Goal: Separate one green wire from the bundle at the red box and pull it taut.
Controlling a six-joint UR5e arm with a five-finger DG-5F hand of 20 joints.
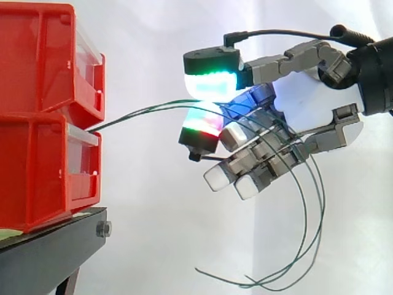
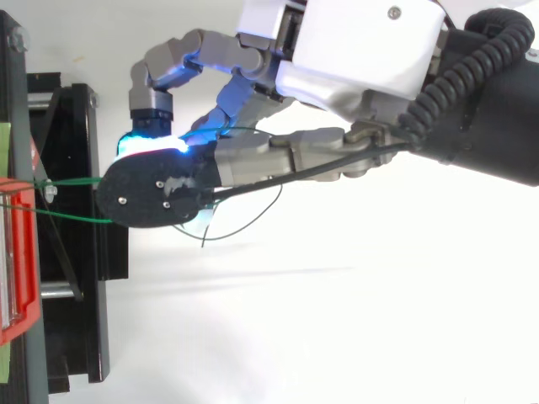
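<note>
You'll see the thin green wires [image 1: 147, 111] leave the front of the lower red plastic bin [image 1: 37, 166] at 9 o'clock in the side view. They run close together, nearly straight, and rise slightly toward 3 o'clock. There they are pinched in the hand [image 1: 307, 101]. Past it, their loose ends droop and curl toward 5 o'clock.

Arm [image 1: 376, 72]: entered from the right edge in the side view, wrist about level, dark sleeve; hand [image 1: 307, 98]: white palm, grey fingers reaching left; two pads [image 1: 212, 83] stacked one above the other, glowing green, white and red, pinched on green wires [image 1: 123, 118]; remaining fingers curled below the palm, pads white; top view: hand [image 2: 354, 50] stretched from upper right toward the left, fingertip glow cyan-white.
</note>
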